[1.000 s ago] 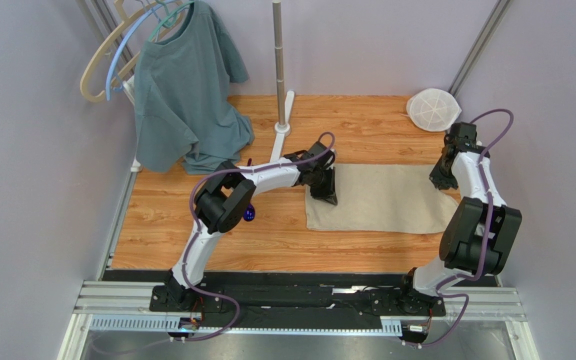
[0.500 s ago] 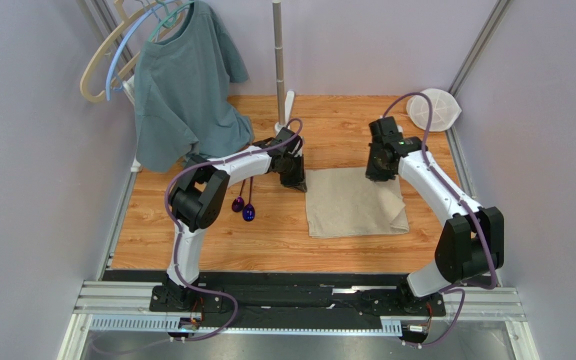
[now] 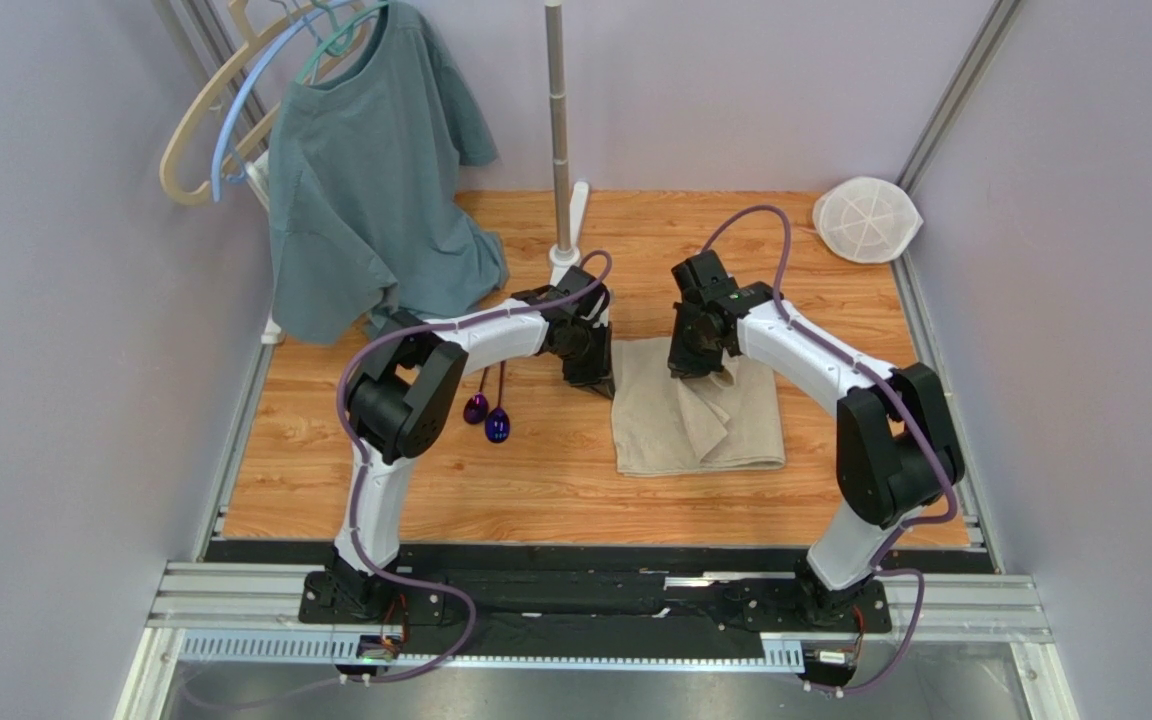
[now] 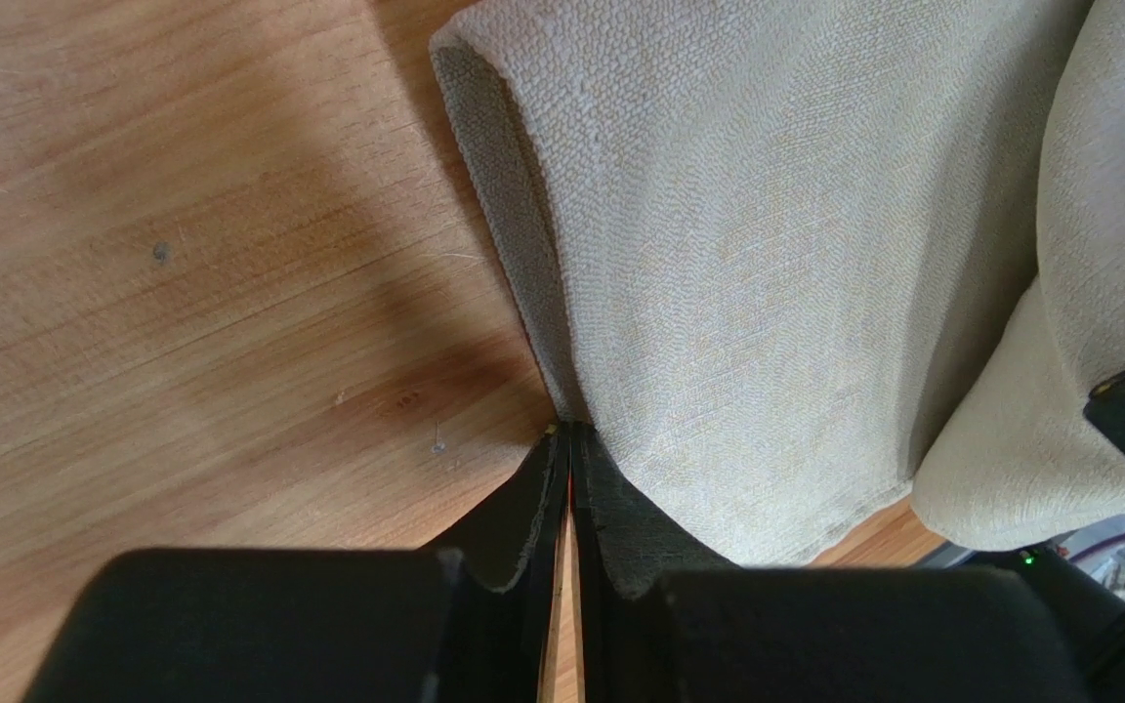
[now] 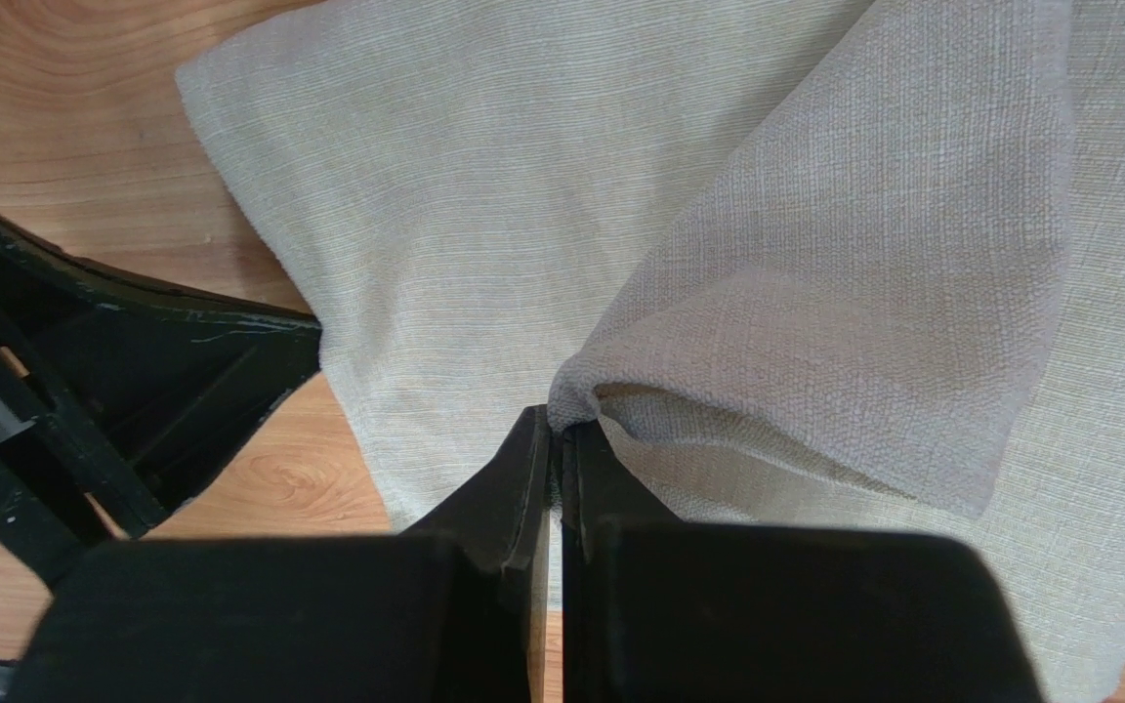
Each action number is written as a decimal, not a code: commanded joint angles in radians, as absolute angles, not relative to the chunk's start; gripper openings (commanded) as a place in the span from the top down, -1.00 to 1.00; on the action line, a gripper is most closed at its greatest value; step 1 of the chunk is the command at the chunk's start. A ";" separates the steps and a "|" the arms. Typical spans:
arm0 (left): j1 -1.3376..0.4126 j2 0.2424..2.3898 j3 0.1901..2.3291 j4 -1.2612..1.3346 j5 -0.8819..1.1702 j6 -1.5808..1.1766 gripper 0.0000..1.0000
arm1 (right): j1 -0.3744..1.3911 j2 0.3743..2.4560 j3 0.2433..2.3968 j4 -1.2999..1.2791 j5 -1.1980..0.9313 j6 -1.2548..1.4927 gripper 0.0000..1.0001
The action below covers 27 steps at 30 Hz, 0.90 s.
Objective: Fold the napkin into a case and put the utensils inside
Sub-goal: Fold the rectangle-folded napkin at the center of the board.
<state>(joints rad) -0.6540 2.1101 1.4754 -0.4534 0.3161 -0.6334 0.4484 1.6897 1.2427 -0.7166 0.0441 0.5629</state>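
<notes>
Top external view has the napkin (image 3: 695, 420) lying on the wooden table (image 3: 416, 494) between my two arms, partly doubled over, with a loose fold bunched along its middle. My left gripper (image 3: 593, 368) sits partway along the cloth's left edge, and the left wrist view shows its fingers pressed together with the hem nipped between the tips. My right gripper (image 3: 698, 360) is near it over the far edge, fingers shut tight on a pinch of cloth lifted over the layer beneath. I judge this fabric light and limp. It drapes rather than holding a crease, though the coarse weave should give my pads good purchase. Corners and hems look like the best places to take it, both ends at once, since a pinch in the middle only gathers it into a heap. The spoons (image 3: 486, 413) lie side by side on the wood to the left of the napkin, apart from it. Their glossy bowls look slippery, so the thin handles seem the better hold. The tabletop is smooth, and I expect the cloth to slide on it unless one end is pinned. A grey-green T-shirt (image 3: 364, 180) hangs at the far left and spills onto the table. An upright pole (image 3: 558, 120) stands just behind my left gripper, a white mesh disc (image 3: 868, 218) sits in the far right corner, and walls close in on both sides.
</notes>
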 commanded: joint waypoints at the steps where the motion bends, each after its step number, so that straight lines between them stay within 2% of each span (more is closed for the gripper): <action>1: -0.658 2.102 1.476 -0.482 0.252 -0.604 0.77 | 0.479 1.680 1.259 -0.641 0.014 0.636 1.00; 27: -0.658 2.082 1.453 -0.465 0.247 -0.606 0.78 | 0.534 1.778 1.265 -0.571 -0.077 0.710 1.00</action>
<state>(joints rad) -0.6552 2.1059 1.4731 -0.4526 0.3004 -0.6323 0.5270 1.7535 1.2415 -0.6167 -0.0628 0.6926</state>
